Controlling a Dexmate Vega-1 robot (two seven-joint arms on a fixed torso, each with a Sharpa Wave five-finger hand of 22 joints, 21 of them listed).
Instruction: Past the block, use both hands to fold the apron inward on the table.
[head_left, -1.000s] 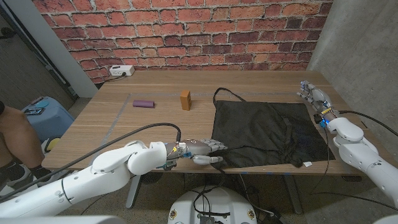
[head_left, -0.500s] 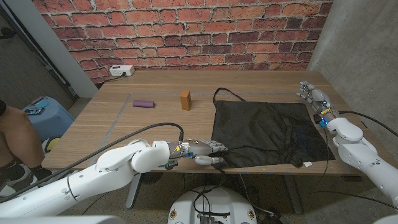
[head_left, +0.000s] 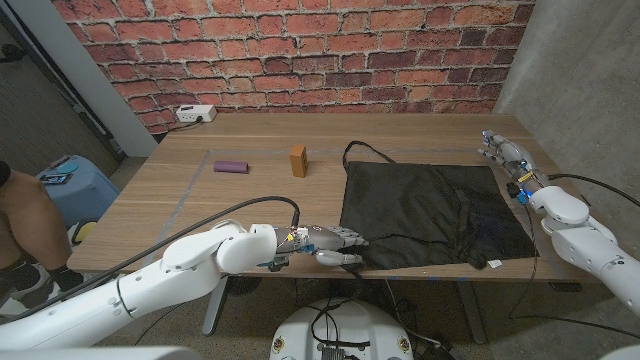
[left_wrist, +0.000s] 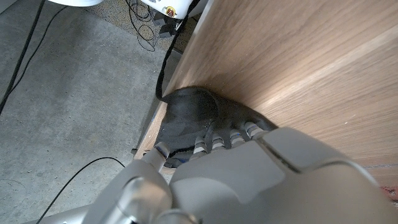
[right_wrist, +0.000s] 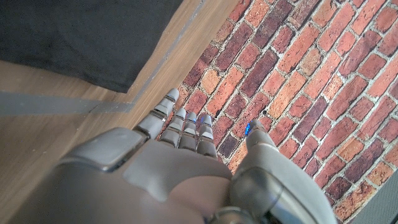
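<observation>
A: What lies where on the desk?

B: The apron is spread over the right half, reaching the near edge; the block stands just left of its far corner, with a small cylinder further left. A power strip sits at the far left corner by the wall.

A: And the hands?

B: The left hand is at the apron's near left corner; the right hand is beside its far right corner.
</observation>
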